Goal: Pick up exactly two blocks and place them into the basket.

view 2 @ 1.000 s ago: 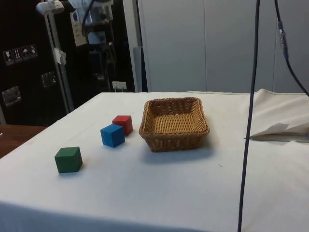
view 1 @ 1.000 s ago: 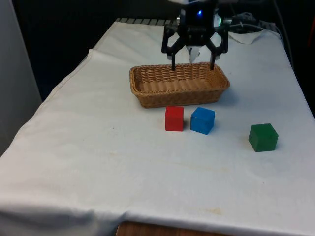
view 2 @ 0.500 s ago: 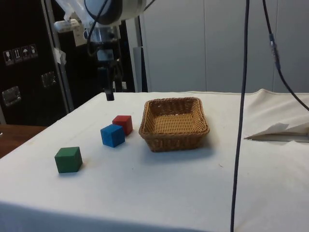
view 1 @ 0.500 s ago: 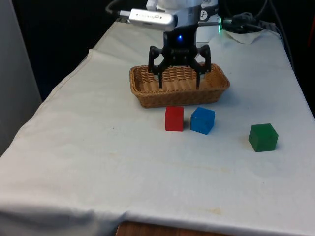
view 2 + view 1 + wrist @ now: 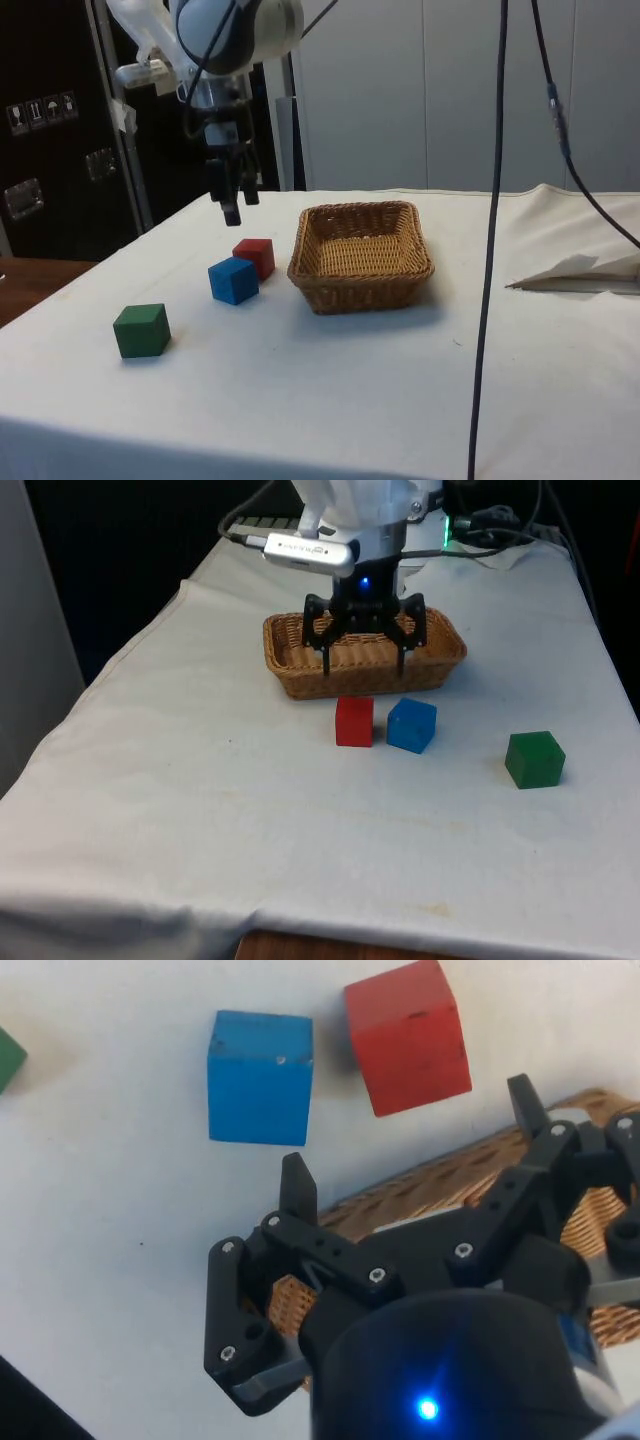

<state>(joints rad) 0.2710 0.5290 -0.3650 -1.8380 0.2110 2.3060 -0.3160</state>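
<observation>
A woven basket (image 5: 290,675) (image 5: 340,290) sits on the white cloth with nothing in it. Just in front of it, a red block (image 5: 354,721) (image 5: 255,256) (image 5: 408,1037) and a blue block (image 5: 412,725) (image 5: 233,280) (image 5: 260,1078) stand side by side. Further towards the front view's right is a green block (image 5: 535,759) (image 5: 141,330), apart from the others. My gripper (image 5: 364,668) (image 5: 240,207) (image 5: 410,1135) hangs open and holds nothing. It is in front of the basket, over the red and blue blocks, well above them.
A crumpled white cloth (image 5: 580,268) lies at the table's far end near the robot base. Dark cables (image 5: 488,250) hang down close to the side camera. Open tablecloth stretches in front of the blocks to the near edge.
The gripper has come down from higher up in front of the basket and moved a little to the front view's left, over the red and blue blocks. It stayed open. No block has moved.
</observation>
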